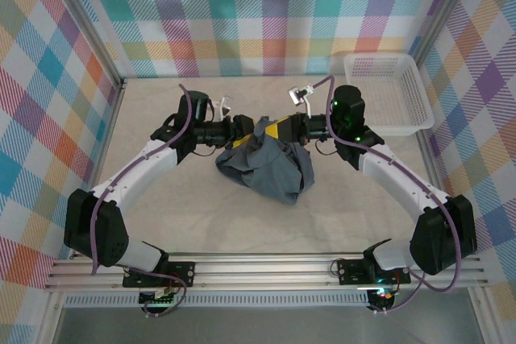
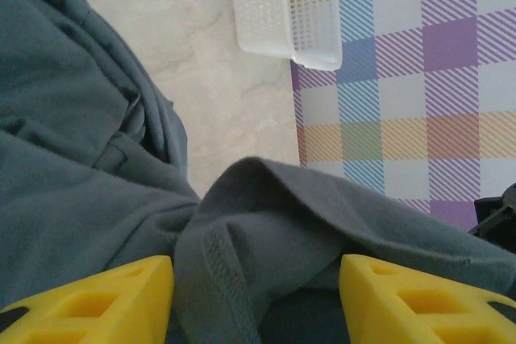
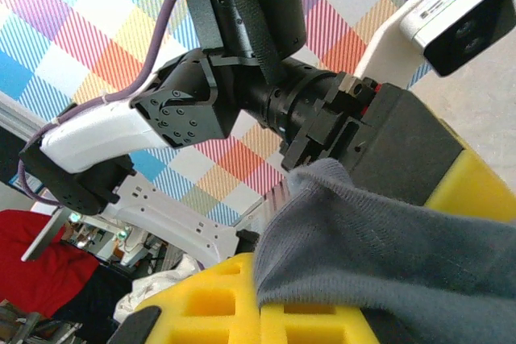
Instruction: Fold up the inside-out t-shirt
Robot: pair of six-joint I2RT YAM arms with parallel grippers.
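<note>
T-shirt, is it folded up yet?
Not yet. Nothing looks folded: the t-shirt is a crumpled bunch, lifted at its top. Right now the right tool pinches it, and cloth sits between the fingers of the left tool. Spreading it flat and folding are left.

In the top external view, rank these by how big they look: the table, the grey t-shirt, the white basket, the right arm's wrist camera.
1. table
2. t-shirt and basket: about alike. The shirt is bunched up, so I won't rank them.
3. wrist camera
</note>
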